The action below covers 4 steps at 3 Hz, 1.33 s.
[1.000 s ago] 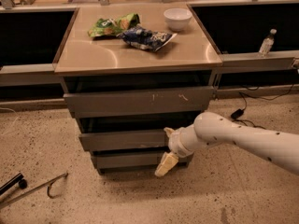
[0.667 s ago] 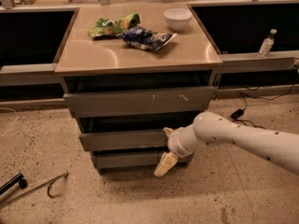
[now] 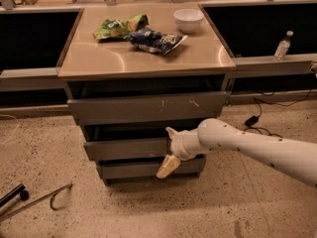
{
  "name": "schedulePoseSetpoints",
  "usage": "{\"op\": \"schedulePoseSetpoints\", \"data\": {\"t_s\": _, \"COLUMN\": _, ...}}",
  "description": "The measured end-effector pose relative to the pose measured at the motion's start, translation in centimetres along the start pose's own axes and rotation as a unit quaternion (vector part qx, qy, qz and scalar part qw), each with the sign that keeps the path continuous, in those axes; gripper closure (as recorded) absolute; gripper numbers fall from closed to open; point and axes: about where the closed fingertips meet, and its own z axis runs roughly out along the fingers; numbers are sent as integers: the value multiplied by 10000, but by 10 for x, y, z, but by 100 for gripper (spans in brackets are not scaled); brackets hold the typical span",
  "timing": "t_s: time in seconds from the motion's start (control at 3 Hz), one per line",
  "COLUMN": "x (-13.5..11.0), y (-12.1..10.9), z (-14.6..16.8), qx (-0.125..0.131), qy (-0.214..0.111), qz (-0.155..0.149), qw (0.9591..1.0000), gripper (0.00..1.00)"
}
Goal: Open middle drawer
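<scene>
The middle drawer is the plain grey front of medium width, between the wider scratched top front and the narrow bottom front. It sticks out a little from the cabinet. My gripper is at the right part of this front, on the end of my white arm that reaches in from the right. It is open: one fingertip stands above the front's top edge, the other hangs below its bottom edge. I cannot tell whether they touch the panel.
The cabinet top holds a green bag, a blue bag and a white bowl. A bottle stands on the right ledge. A metal hook tool lies on the floor at the left. Cables lie at the right.
My gripper has moved slightly left and farther in, closer onto the middle drawer's front. The drawers have not visibly moved.
</scene>
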Motion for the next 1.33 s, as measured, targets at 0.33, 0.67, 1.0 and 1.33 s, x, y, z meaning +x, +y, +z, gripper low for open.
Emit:
{"op": "schedulePoseSetpoints", "data": {"t_s": 0.33, "x": -7, "y": -18, "z": 10, "qx": 127, "qy": -111, "qz": -135, "qw": 9998, "gripper": 0}}
{"op": "schedulePoseSetpoints", "data": {"t_s": 0.67, "x": -2, "y": -34, "z": 29, "qx": 9, "qy": -330, "qz": 0, "qw": 9995, "gripper": 0}}
{"op": "schedulePoseSetpoints", "data": {"t_s": 1.0, "x": 4, "y": -49, "z": 49, "qx": -127, "qy": -460, "qz": 144, "qw": 9988, "gripper": 0}}
{"op": "schedulePoseSetpoints", "data": {"t_s": 1.33, "x": 8, "y": -62, "z": 69, "qx": -209, "qy": -510, "qz": 204, "qw": 9983, "gripper": 0}}
